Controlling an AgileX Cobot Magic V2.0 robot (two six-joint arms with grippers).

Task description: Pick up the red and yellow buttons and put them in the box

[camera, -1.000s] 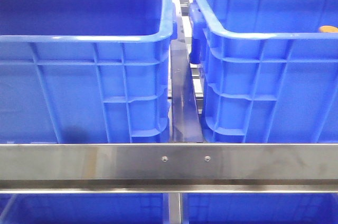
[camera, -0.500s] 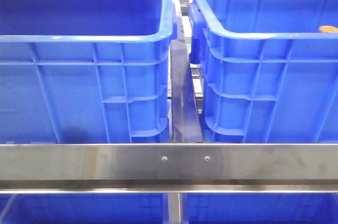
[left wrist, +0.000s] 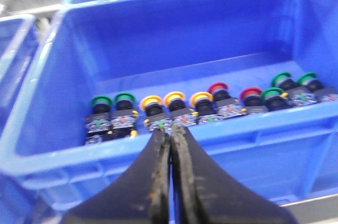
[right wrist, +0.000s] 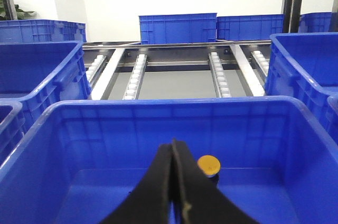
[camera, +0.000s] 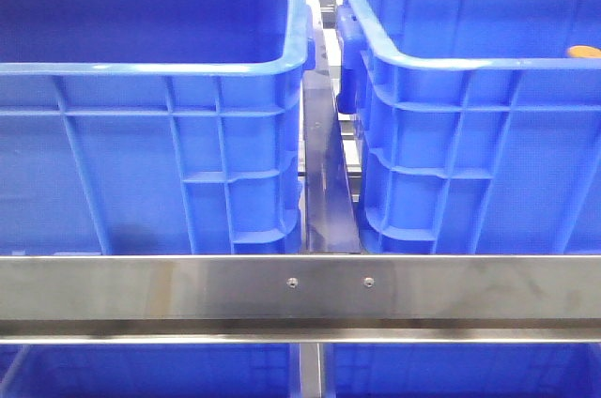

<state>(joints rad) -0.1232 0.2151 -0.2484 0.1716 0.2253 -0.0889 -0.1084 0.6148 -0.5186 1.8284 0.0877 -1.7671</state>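
Over the supply bin (left wrist: pixel 47 129), the left gripper (left wrist: pixel 170 135) is hanging with its two fingers pressed together and nothing between them. Along the bin's near wall a row of buttons is lying: two green buttons (left wrist: pixel 112 102) at one end, then three yellow buttons (left wrist: pixel 175 100), two red buttons (left wrist: pixel 234 93), and three more green ones at the other end. The fingertips are pointing at the yellow stretch of the row, above it and not touching. The right gripper (right wrist: pixel 172 152) is also sitting closed and empty, over a second bin, the box (right wrist: pixel 296 129), where one yellow button (right wrist: pixel 208 166) is already lying on the floor. In the front view mostly blue bins and a steel rail (camera: pixel 300 285) are showing, with no arm in sight.

Judging by this, the pick is only beginning. Next the left fingers are needing to part, drop around one yellow cap without nudging its close neighbours, and clamp before lifting toward the box.
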